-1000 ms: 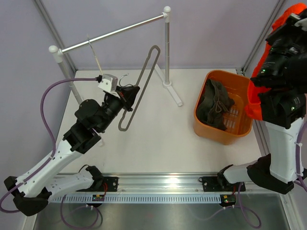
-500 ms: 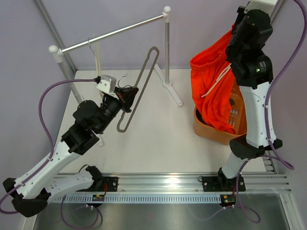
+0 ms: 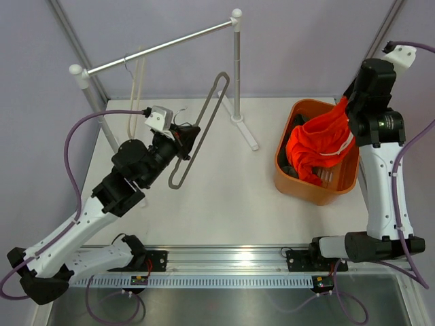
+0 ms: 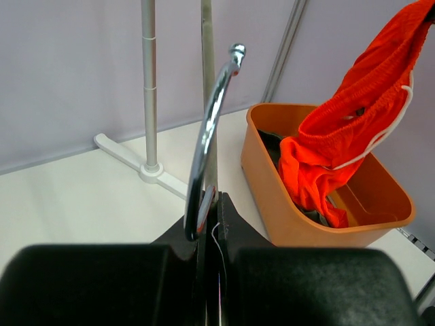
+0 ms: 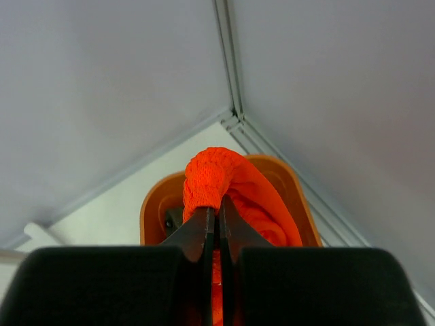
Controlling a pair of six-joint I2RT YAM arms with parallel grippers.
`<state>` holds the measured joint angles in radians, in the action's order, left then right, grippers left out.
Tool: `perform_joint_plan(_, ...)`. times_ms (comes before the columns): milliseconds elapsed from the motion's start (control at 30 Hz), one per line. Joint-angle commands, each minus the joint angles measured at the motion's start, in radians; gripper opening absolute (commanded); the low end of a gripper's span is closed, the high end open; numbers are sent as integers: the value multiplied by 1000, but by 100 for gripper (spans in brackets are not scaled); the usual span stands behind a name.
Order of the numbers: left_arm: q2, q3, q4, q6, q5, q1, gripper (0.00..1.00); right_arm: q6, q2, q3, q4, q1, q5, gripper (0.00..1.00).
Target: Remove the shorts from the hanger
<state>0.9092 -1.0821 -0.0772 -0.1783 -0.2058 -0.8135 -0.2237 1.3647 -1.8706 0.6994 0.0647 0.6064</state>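
Note:
The bright orange shorts (image 3: 317, 141) hang bunched from my right gripper (image 3: 347, 114), which is shut on their waistband. Their lower part drapes into the orange basket (image 3: 291, 182). In the right wrist view the gathered waistband (image 5: 213, 175) bulges just above the closed right gripper (image 5: 217, 213). The dark grey hanger (image 3: 206, 117) is bare and tilted above the table, well apart from the shorts. My left gripper (image 3: 186, 137) is shut on the hanger near its metal hook (image 4: 205, 139). From the left wrist view the shorts (image 4: 353, 125) dangle over the basket (image 4: 268, 190).
A clothes rack with a horizontal rail (image 3: 163, 46) stands at the back, its base (image 3: 246, 133) on the table. A pale cream hanger (image 3: 136, 81) hangs from the rail at the left. Dark clothes (image 3: 293, 161) lie in the basket.
My right arm has swung down from high on the right, lowering the shorts from spread above the basket to bunched into it. The left arm has held the hanger nearly still.

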Motion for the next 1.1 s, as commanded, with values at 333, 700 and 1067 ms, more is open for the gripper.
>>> perform_joint_plan(333, 174, -246, -157, -112, -403, -99, 0, -195, -16, 465, -143, 6, -269, 39)
perform_joint_plan(700, 408, -533, -312, -124, -666, -162, 0, -172, -133, 433, -80, 6, -320, 79)
perform_joint_plan(1067, 575, -817, -620, -152, -131, 177, 0, -166, -279, 370, -43, 7, -388, 87)
